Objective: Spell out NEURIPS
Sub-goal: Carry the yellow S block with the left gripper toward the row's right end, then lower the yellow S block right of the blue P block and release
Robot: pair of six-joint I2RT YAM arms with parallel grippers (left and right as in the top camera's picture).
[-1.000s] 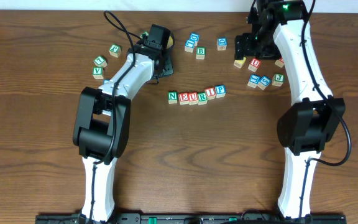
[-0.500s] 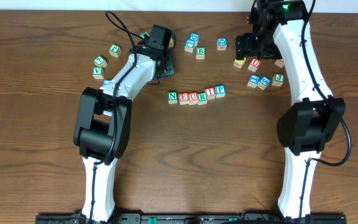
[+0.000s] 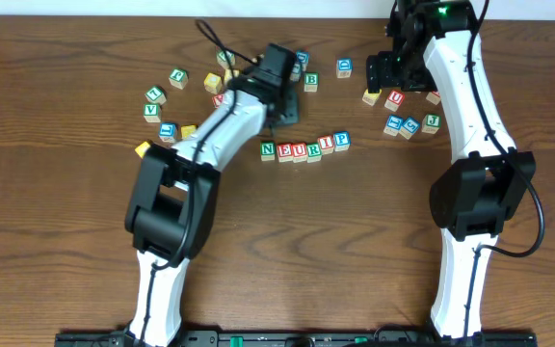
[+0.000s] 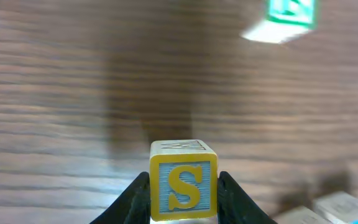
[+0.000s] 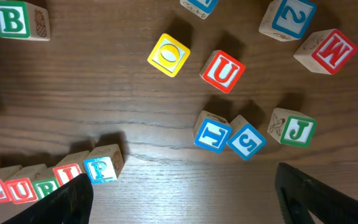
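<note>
The S block (image 4: 183,182) is clamped between the narrowly set jaws of the left gripper (image 4: 183,199). It appears to be lifted off the bench (image 3: 56,241), with its S face turned to the wrist camera. The jaws of the right gripper (image 5: 185,205) are spread wide with nothing between them, above loose blocks (image 5: 222,70) near the far right corner.

The row N-E-U-R-I-P (image 3: 302,148) is laid around the middle of the bench. The last place, just beyond the P block (image 3: 341,141) toward the right edge, is not yet filled.

It is judged that the S should be carried over the row rather than through it. It should be lowered square against the P with its letter upward, and released only once seated, so that the neighbours are not nudged.

No container is seen.
</note>
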